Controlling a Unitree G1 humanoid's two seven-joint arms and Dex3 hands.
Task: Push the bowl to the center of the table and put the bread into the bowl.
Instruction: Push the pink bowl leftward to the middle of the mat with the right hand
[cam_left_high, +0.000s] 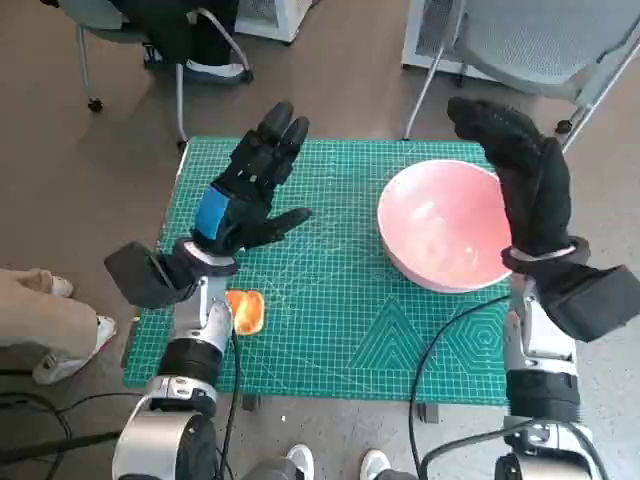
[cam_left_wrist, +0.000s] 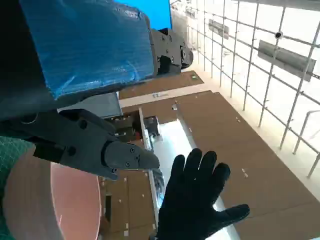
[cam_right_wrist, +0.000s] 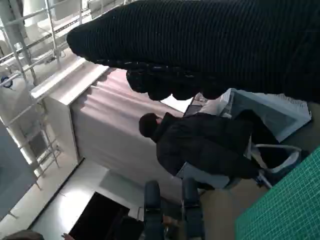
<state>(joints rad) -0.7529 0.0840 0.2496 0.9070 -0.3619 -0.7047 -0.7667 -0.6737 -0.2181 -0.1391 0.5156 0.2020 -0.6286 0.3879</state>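
The pink bowl (cam_left_high: 443, 237) sits on the right part of the green cutting mat (cam_left_high: 340, 320), toward its far edge, with the right hand (cam_left_high: 525, 180) raised just beside its right rim, fingers extended and slightly apart, holding nothing. The left hand (cam_left_high: 245, 190) hovers over the mat's left half, fingers spread and empty. The bread (cam_left_high: 247, 311) lies near the mat's near-left edge, partly hidden behind the left forearm (cam_left_high: 196, 340). A black cable (cam_left_high: 435, 345) curves across the mat near the right forearm. Chairs (cam_left_high: 520, 45) stand beyond the table, and a seated person in dark clothes (cam_right_wrist: 200, 142) shows in the right wrist view.
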